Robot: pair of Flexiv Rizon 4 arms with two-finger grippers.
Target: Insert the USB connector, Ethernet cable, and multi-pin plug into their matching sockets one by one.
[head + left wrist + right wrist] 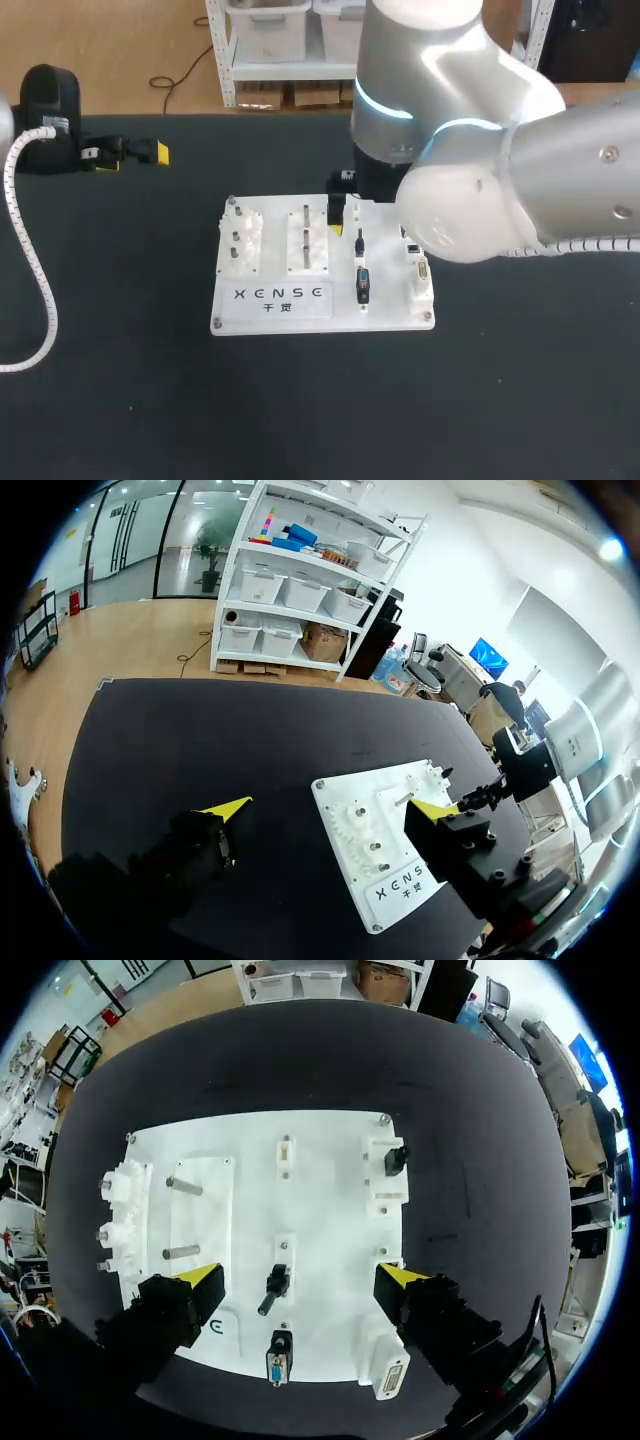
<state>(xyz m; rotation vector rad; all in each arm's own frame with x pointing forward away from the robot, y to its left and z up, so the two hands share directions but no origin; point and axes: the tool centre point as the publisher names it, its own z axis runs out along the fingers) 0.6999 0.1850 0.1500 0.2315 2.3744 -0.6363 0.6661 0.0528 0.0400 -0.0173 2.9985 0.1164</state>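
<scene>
On one board (pixel 330 1200), three plugs (pixel 275 1283), several pegs (pixel 186 1187)

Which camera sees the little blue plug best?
The right wrist view: the plug sits close and unblocked. The head view shows it tiny; in the left wrist view I cannot find it.

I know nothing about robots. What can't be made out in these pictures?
Head view: the right arm covers the far right corner of the white board and most of its own jaws.
Left wrist view: one left finger blocks part of the board.
Head view: the black plug and the sockets are too small to tell their types.
</scene>
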